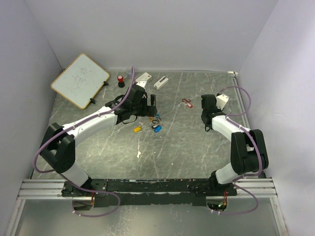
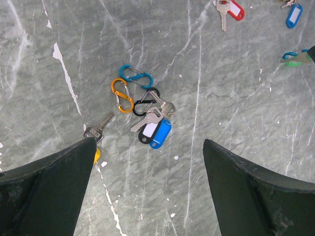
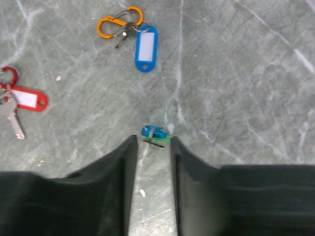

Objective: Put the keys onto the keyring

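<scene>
A cluster lies on the table under my left gripper (image 2: 149, 141): a blue carabiner (image 2: 135, 76), an orange one (image 2: 122, 95) and a black one (image 2: 146, 101) holding keys with a blue tag (image 2: 161, 134) and a black tag. The left gripper is open wide, empty and above it (image 1: 150, 109). A yellow-tagged key (image 2: 96, 132) is partly hidden by the left finger. A red-tagged key (image 3: 27, 98) and a blue tag on an orange carabiner (image 3: 146, 46) lie apart. My right gripper (image 3: 153, 139) is shut on a green tag with a blue carabiner (image 3: 156, 133), low over the table (image 1: 204, 109).
A small whiteboard (image 1: 79, 80) leans at the back left. A red-capped black cylinder (image 1: 120, 79) and two white blocks (image 1: 143, 77) (image 1: 161, 82) lie along the back edge. Walls close in the table on three sides.
</scene>
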